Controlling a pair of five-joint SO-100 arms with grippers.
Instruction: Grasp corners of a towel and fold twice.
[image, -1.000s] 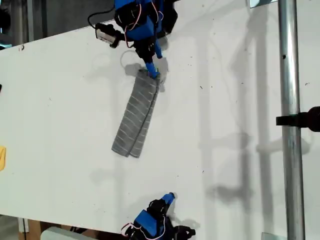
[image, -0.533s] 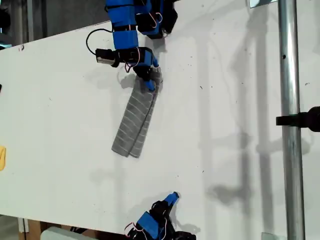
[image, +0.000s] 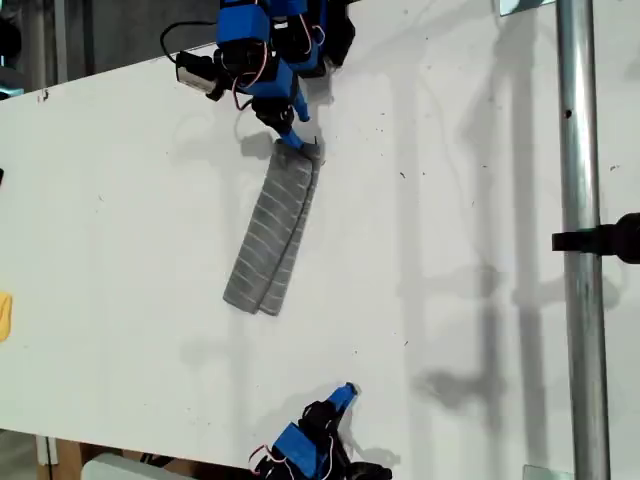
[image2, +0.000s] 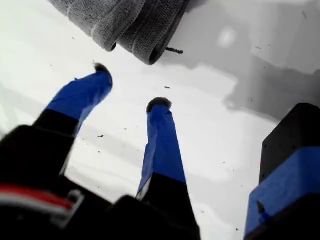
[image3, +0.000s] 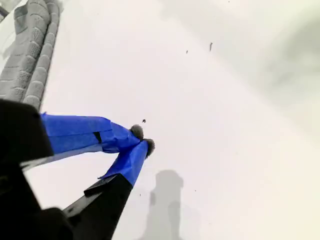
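The towel (image: 271, 232) is lying on the tabletop (image: 120, 220) as a long twice-folded strip, while we are holding our first claw (image2: 131, 90) open and empty just off its end and our second claw (image3: 142, 139) closed, empty, well away.

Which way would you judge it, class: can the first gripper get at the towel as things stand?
Probably yes. My first gripper hangs open just short of the folded towel's near end, apart from it, with only bare table between the jaws and the cloth.
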